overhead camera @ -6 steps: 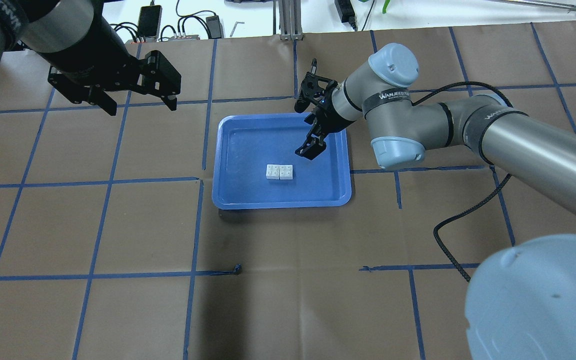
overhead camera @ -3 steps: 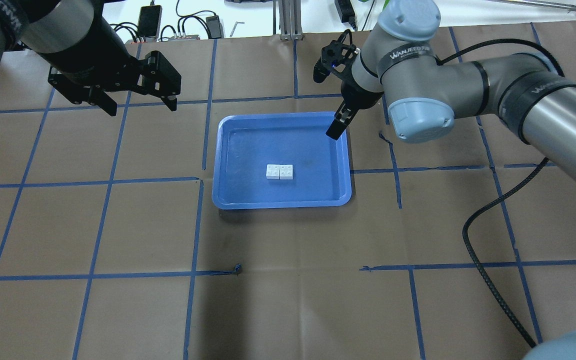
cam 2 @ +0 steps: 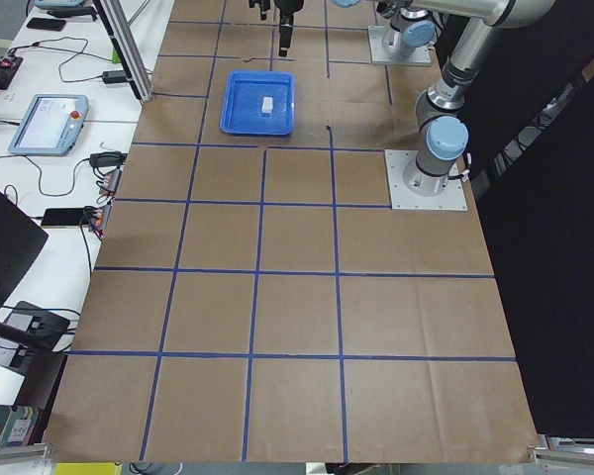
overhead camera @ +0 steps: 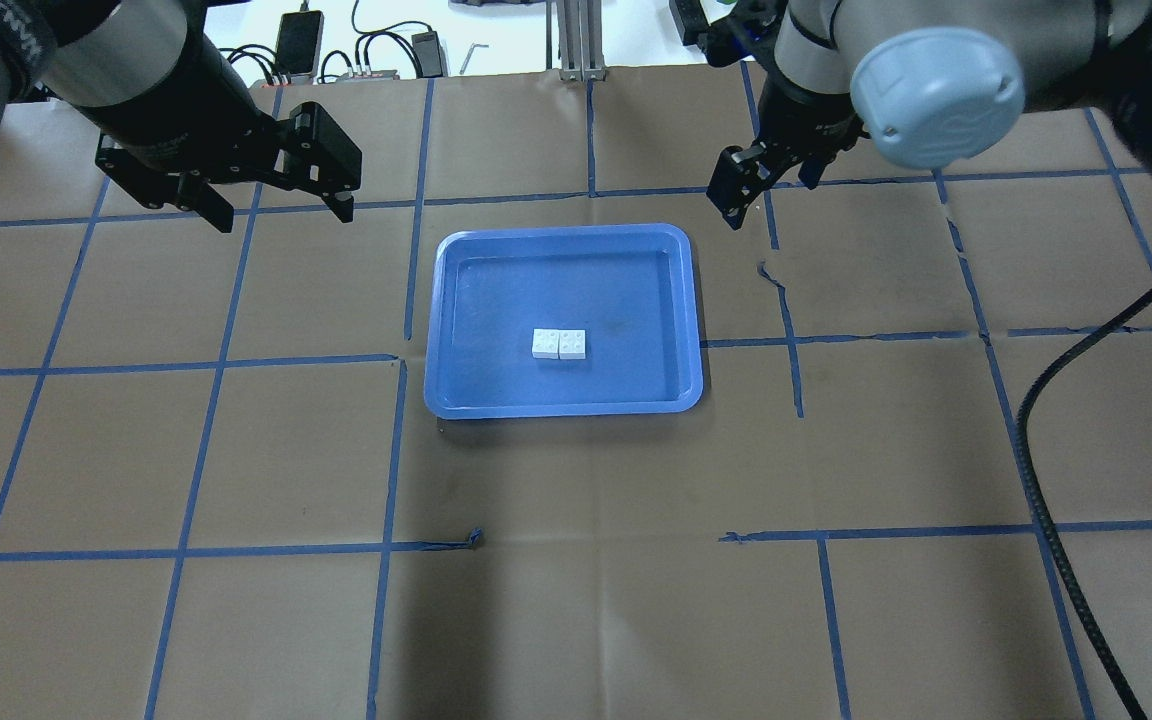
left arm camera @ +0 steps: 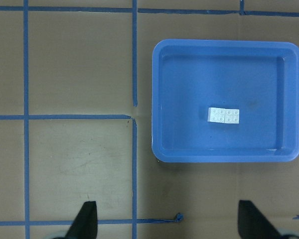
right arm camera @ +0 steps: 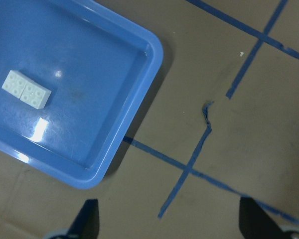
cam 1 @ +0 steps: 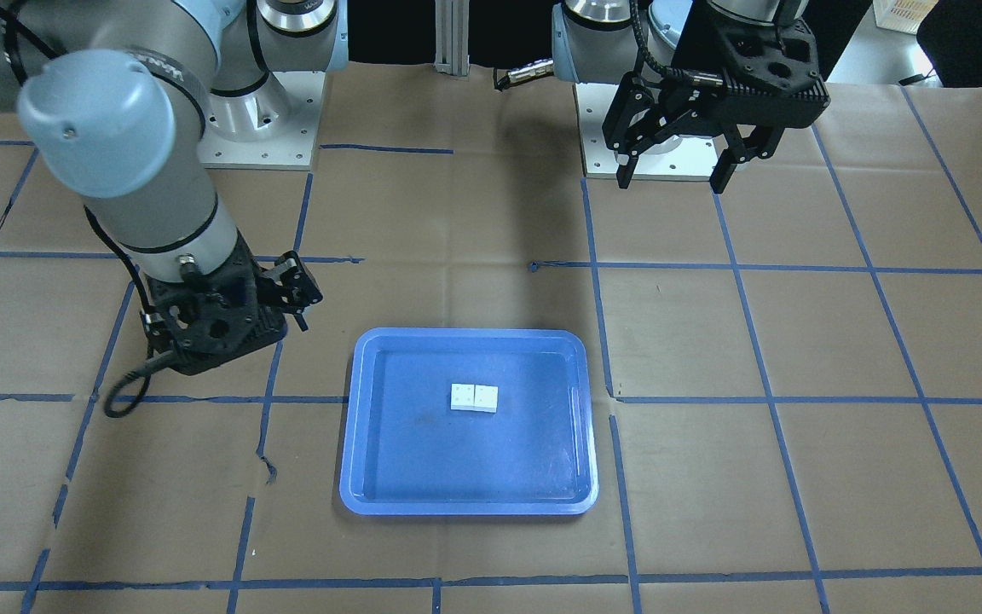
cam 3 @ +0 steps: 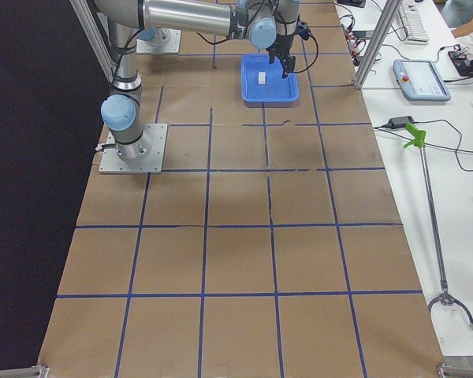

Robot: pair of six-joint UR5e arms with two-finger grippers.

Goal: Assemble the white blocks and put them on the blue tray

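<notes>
Two white blocks (overhead camera: 559, 343) sit joined side by side, studs up, near the middle of the blue tray (overhead camera: 496, 290). They also show in the front view (cam 1: 474, 397), the left wrist view (left arm camera: 224, 115) and the right wrist view (right arm camera: 26, 89). My right gripper (overhead camera: 736, 205) is open and empty, above the table just beyond the tray's far right corner; the right wrist view (right arm camera: 170, 221) shows its fingertips wide apart. My left gripper (overhead camera: 283, 217) is open and empty, high over the far left of the table, well away from the tray (left arm camera: 189, 99).
The brown paper table cover carries a grid of blue tape, torn near the tray's right side (overhead camera: 766, 272). The right arm's black cable (overhead camera: 1036, 480) hangs over the table's right side. Chargers and wires (overhead camera: 356, 50) lie beyond the far edge.
My right gripper has lifted off the tray and swung back and to the right, past the tray's far right corner. The blocks and my left gripper have not moved.
</notes>
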